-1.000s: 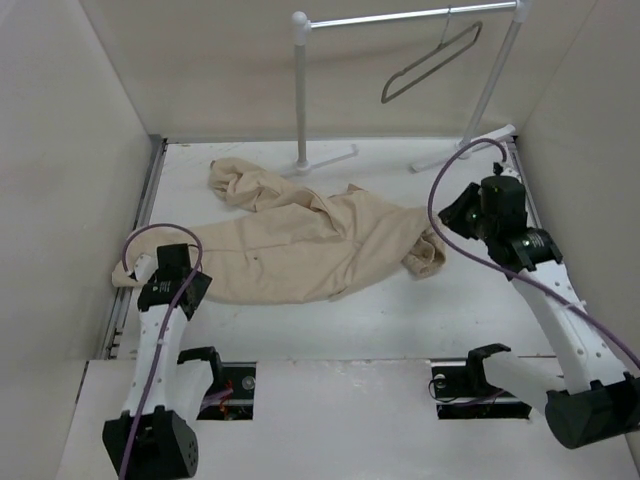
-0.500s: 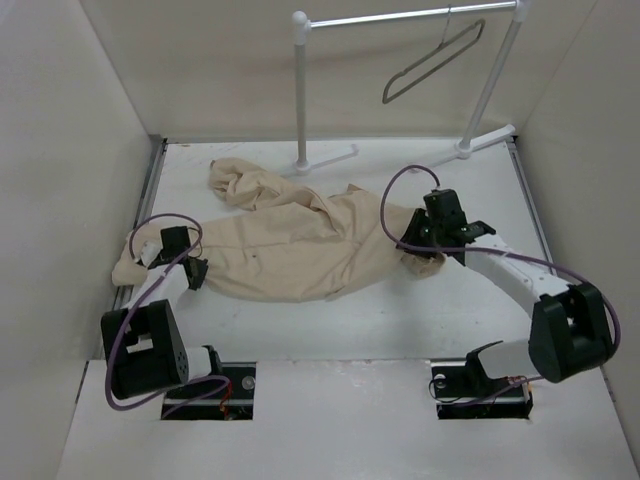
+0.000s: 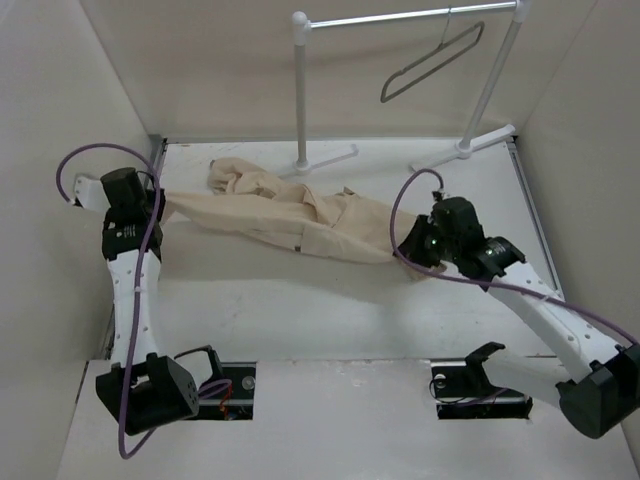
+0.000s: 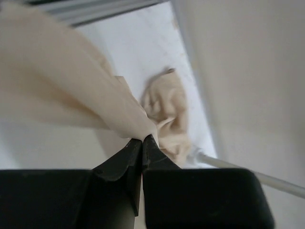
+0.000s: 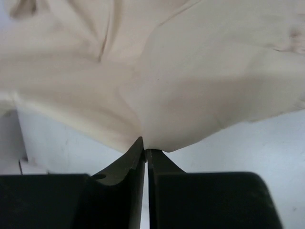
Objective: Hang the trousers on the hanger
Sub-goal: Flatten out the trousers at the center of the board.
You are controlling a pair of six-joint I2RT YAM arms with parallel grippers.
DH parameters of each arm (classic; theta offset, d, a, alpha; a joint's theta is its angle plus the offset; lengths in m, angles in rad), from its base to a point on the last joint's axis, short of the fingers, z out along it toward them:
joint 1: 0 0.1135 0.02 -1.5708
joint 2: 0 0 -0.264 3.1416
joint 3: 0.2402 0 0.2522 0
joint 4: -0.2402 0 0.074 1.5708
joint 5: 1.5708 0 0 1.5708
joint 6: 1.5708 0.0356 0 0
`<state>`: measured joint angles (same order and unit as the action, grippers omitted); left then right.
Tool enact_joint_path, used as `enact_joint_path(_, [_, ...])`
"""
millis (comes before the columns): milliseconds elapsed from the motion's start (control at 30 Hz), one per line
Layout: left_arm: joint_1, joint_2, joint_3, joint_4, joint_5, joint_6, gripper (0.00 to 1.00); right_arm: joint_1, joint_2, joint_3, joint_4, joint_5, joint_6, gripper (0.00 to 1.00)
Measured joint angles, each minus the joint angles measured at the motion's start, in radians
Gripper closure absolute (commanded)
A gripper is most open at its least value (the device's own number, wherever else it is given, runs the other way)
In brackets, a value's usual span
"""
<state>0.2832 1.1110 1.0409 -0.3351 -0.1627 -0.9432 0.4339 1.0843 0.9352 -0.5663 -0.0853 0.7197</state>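
The beige trousers (image 3: pixel 290 215) are stretched across the table between my two grippers, with a bunched leg lying at the back left. My left gripper (image 3: pixel 158 198) is shut on the cloth's left end and holds it raised; in the left wrist view the trousers (image 4: pixel 71 95) run up from the pinched tips of the left gripper (image 4: pixel 142 139). My right gripper (image 3: pixel 408 250) is shut on the right end of the trousers (image 5: pixel 181 90), the fabric nipped at the right gripper's (image 5: pixel 145 148) tips. The thin grey hanger (image 3: pixel 432 62) hangs from the rack's bar at the back right.
A white tubular garment rack (image 3: pixel 301 90) stands at the back, its feet (image 3: pixel 330 158) on the table beside the bunched leg. Side walls close in left and right. The rack's foot tube (image 4: pixel 248 172) shows in the left wrist view.
Both grippers closed on the trousers' ends. The left arm lifted and swung to the far left, pulling the cloth taut into a narrow band; the right arm drew back slightly.
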Motion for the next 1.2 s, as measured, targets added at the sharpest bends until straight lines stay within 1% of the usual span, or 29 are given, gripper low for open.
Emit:
enact_joint_path(33, [0.0,-0.002,0.032,-0.002,-0.001,0.001,1.0,0.05,-0.016,-0.012,-0.024,-0.01,-0.001,0.63])
enact_joint_path(67, [0.001,0.006,0.065,-0.006,-0.003,0.002,1.0,0.093,-0.022,-0.028,-0.039,-0.016,-0.004,0.44])
enact_joint_path(100, [0.003,0.023,0.087,-0.012,-0.003,0.003,1.0,0.138,-0.025,-0.049,-0.059,-0.017,-0.002,0.32])
enact_joint_path(133, [0.003,0.04,0.102,-0.016,-0.003,0.003,1.0,0.169,-0.029,-0.069,-0.086,-0.022,-0.004,0.26])
enact_joint_path(167, [0.003,0.067,0.116,-0.023,-0.003,0.003,1.0,0.188,-0.038,-0.088,-0.116,-0.026,-0.006,0.24])
enact_joint_path(200, [0.004,0.1,0.127,-0.033,-0.003,0.003,1.0,0.186,-0.058,-0.102,-0.149,-0.027,-0.005,0.25])
enact_joint_path(267, [0.005,0.169,0.142,-0.047,-0.003,0.004,1.0,0.137,-0.122,-0.113,-0.197,-0.02,0.003,0.43])
enact_joint_path(300, [0.005,0.206,0.153,-0.061,-0.003,0.005,1.0,0.09,-0.17,-0.115,-0.204,-0.016,0.012,0.58])
enact_joint_path(333, [0.005,0.243,0.166,-0.068,-0.003,0.006,1.0,0.044,-0.215,-0.116,-0.207,-0.011,0.021,0.7])
enact_joint_path(367, [0.005,0.269,0.176,-0.074,-0.003,0.007,1.0,0.005,-0.248,-0.118,-0.207,-0.002,0.038,0.76])
enact_joint_path(433, [-0.001,0.327,0.208,-0.083,-0.006,0.009,1.0,-0.066,-0.299,-0.146,-0.193,0.007,0.066,0.81])
enact_joint_path(467, [-0.002,0.345,0.22,-0.083,-0.008,0.01,1.0,-0.085,-0.314,-0.171,-0.185,0.01,0.088,0.81])
enact_joint_path(500, [-0.005,0.36,0.233,-0.082,-0.01,0.011,1.0,-0.092,-0.319,-0.205,-0.183,0.014,0.108,0.78])
enact_joint_path(533, [-0.007,0.372,0.246,-0.084,-0.01,0.011,1.0,-0.092,-0.322,-0.226,-0.187,0.014,0.121,0.73])
enact_joint_path(567, [-0.008,0.382,0.263,-0.089,-0.011,0.014,1.0,-0.089,-0.325,-0.262,-0.187,0.018,0.145,0.59])
enact_joint_path(633, [-0.011,0.398,0.293,-0.09,-0.012,0.018,1.0,-0.081,-0.341,-0.325,-0.207,0.042,0.181,0.38])
enact_joint_path(700, [-0.011,0.414,0.332,-0.091,-0.014,0.024,1.0,-0.079,-0.358,-0.367,-0.226,0.074,0.199,0.28])
enact_joint_path(733, [-0.01,0.419,0.348,-0.091,-0.016,0.027,1.0,-0.079,-0.354,-0.374,-0.23,0.09,0.209,0.28])
enact_joint_path(833, [-0.008,0.43,0.388,-0.09,-0.019,0.034,1.0,-0.079,-0.269,-0.369,-0.188,0.119,0.214,0.42])
enact_joint_path(867, [-0.008,0.431,0.396,-0.09,-0.021,0.036,1.0,-0.079,-0.226,-0.365,-0.157,0.121,0.21,0.46])
enact_joint_path(900, [-0.013,0.431,0.402,-0.09,-0.023,0.037,1.0,-0.079,-0.182,-0.36,-0.124,0.12,0.204,0.48])
enact_joint_path(933, [-0.018,0.431,0.407,-0.089,-0.025,0.037,1.0,-0.079,-0.137,-0.358,-0.085,0.117,0.196,0.47])
enact_joint_path(967, [-0.021,0.431,0.409,-0.088,-0.027,0.038,1.0,-0.079,-0.102,-0.358,-0.045,0.114,0.191,0.42])
enact_joint_path(1033, [-0.031,0.431,0.41,-0.088,-0.03,0.04,1.0,-0.078,-0.058,-0.358,0.037,0.107,0.176,0.37])
enact_joint_path(1067, [-0.035,0.431,0.41,-0.088,-0.032,0.04,1.0,-0.079,-0.036,-0.356,0.076,0.103,0.17,0.35])
enact_joint_path(1133, [-0.043,0.43,0.41,-0.089,-0.033,0.042,1.0,-0.088,0.03,-0.337,0.142,0.095,0.156,0.35])
enact_joint_path(1167, [-0.047,0.428,0.41,-0.089,-0.034,0.042,1.0,-0.097,0.074,-0.322,0.177,0.088,0.151,0.38])
enact_joint_path(1200, [-0.051,0.425,0.408,-0.088,-0.036,0.043,1.0,-0.108,0.115,-0.31,0.207,0.087,0.145,0.5])
